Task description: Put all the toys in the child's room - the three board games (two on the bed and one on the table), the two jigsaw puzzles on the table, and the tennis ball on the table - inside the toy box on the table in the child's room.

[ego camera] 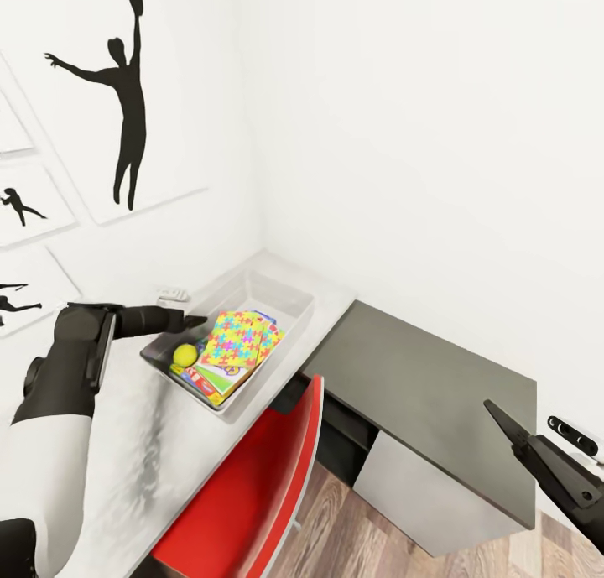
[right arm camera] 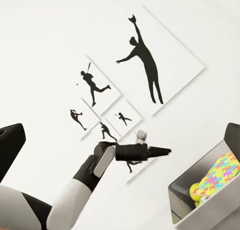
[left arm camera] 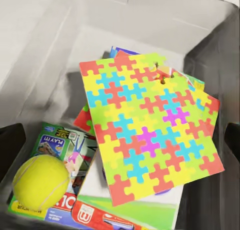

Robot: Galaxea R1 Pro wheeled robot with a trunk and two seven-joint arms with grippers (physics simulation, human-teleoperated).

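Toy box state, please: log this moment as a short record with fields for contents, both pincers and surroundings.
toy box: on the pale table, near the wall corner
top item: jigsaw puzzle, lying tilted across the game boxes
tennis ball: inside, at a box corner
board games: stacked beneath, partly covered; count unclear
left pincer: over the box rim, holding nothing
right pincer: away over the dark top, empty
chair: red, at the table
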